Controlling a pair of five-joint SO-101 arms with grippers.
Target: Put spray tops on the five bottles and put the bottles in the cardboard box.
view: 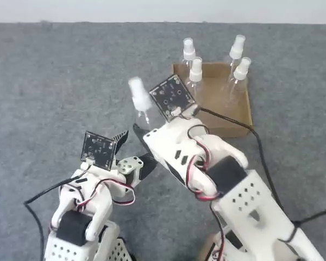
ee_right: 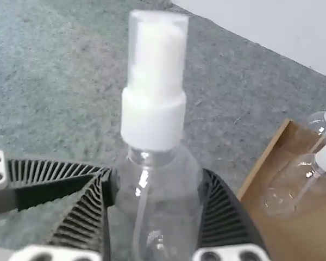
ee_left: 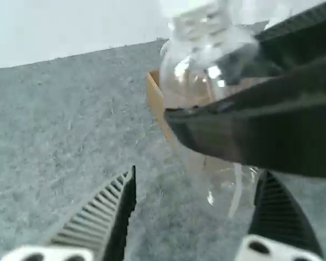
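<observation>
My right gripper clamps a spray-topped bottle left of the cardboard box, which holds four topped bottles. My left gripper gapes apart.

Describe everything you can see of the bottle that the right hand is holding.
The bottle is clear, plastic-looking and seemingly empty, with a thin dip tube inside. A white spray top under a translucent cap sits on its neck. It stands roughly upright, clamped around its upper body by the ribbed black fingers of the right hand, over the grey carpet just outside the cardboard box. Its base is clear of the carpet.
</observation>
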